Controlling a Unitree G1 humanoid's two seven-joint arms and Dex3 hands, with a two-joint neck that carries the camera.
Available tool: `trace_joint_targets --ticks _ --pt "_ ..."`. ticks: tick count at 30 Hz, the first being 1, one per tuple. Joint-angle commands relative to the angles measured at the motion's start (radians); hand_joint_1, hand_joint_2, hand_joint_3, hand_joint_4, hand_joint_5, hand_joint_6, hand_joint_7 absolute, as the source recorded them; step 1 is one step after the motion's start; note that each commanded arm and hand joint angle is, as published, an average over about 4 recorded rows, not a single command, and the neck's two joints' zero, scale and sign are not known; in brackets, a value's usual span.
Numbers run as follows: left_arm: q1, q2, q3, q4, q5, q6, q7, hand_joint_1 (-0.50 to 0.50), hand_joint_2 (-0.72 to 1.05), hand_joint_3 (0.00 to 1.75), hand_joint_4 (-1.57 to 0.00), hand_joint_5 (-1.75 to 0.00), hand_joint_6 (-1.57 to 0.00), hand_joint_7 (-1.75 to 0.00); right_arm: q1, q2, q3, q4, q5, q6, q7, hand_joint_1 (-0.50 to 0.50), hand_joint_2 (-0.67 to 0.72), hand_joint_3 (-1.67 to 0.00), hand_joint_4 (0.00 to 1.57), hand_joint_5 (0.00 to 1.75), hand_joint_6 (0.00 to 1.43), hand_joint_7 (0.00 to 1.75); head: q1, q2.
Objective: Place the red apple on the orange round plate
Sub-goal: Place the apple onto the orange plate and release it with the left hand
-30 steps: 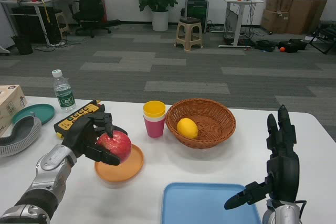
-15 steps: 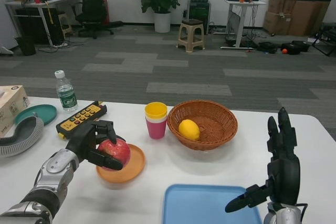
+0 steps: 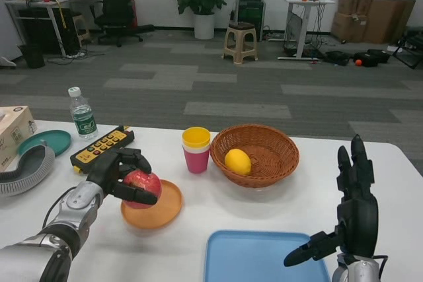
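The red apple (image 3: 143,186) sits at the left part of the orange round plate (image 3: 163,205), which lies on the white table left of centre. My left hand (image 3: 117,175) grips the apple from above and from the left, its black fingers wrapped over the fruit. I cannot tell whether the apple's underside touches the plate. My right hand (image 3: 350,209) stands at the lower right, fingers pointing up and spread, holding nothing.
A wicker basket (image 3: 263,163) with a lemon (image 3: 237,161) stands behind the plate, next to stacked yellow and pink cups (image 3: 196,149). A blue tray (image 3: 261,260) lies at the front. A yellow remote (image 3: 102,147), water bottle (image 3: 82,113) and teal dish (image 3: 43,142) are at the left.
My left hand has carried the apple slightly left and lower over the plate's left part. The right hand has stayed where it was. The view shifted a little.
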Motion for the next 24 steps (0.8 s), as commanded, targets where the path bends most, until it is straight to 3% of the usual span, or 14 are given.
trace_joint_targets --ticks 1,10,15,18,24 --pt "-0.034 0.002 -0.027 0.048 0.016 0.016 0.043 0.5 0.43 0.07 -1.57 -1.49 -1.36 -0.96 -0.017 -0.004 -0.001 0.008 0.005 0.0 -0.001 -0.2 0.6 0.0 0.0 0.0 0.0 0.07 -0.001 -0.003" --pt "-0.051 -0.014 -0.062 0.07 0.142 0.097 0.176 0.5 0.58 0.09 -1.57 -1.49 -1.34 -0.98 -0.019 -0.004 0.0 0.013 0.007 0.001 -0.002 -0.2 0.6 0.0 0.0 0.0 0.0 0.07 -0.005 -0.008" --pt "-0.058 -0.025 -0.076 0.08 0.176 0.125 0.211 0.5 0.54 0.07 -1.55 -1.46 -1.34 -0.98 -0.019 -0.004 0.0 0.016 0.007 0.0 -0.001 -0.21 0.6 0.0 0.0 0.0 0.0 0.07 -0.003 -0.011" --pt "-0.068 -0.031 -0.078 0.098 0.187 0.129 0.229 0.5 0.6 0.0 -1.53 -1.49 -1.36 -0.98 -0.019 -0.004 0.001 0.017 0.007 0.0 -0.001 -0.21 0.6 0.0 0.0 0.0 0.0 0.07 -0.003 -0.013" --pt "-0.078 -0.035 -0.08 0.107 0.272 0.15 0.259 0.5 0.56 0.04 -1.53 -1.51 -1.34 -0.98 -0.019 -0.004 0.0 0.018 0.007 0.0 0.0 -0.21 0.6 0.0 0.0 0.0 0.0 0.07 0.0 -0.013"
